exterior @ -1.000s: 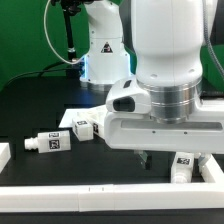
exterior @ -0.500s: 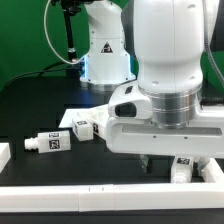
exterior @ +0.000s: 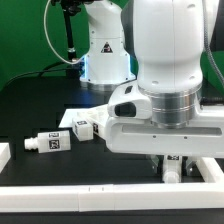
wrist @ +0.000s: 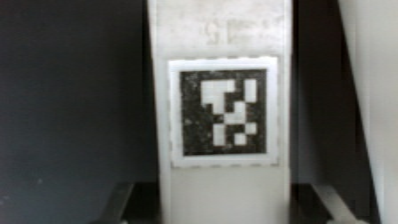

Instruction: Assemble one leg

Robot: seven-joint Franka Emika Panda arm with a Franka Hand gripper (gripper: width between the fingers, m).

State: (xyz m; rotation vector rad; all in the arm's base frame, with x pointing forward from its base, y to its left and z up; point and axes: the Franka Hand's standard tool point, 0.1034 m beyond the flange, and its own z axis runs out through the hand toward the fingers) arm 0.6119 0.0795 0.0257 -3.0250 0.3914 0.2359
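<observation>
My arm point(exterior: 165, 40) stood bent over with the wrist point(exterior: 166, 103) pointing straight down, and my gripper point(exterior: 171, 162) hung low, its two fingers point(wrist: 135, 204) pressed flat against opposite sides of the leg point(wrist: 222, 110) between them.

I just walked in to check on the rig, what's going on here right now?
The Panda arm's pincer is down at the black table, closed on one white tagged leg, which lies flat between its fingers. A spare leg and a second spare leg lie loose toward the exterior view's left.
</observation>
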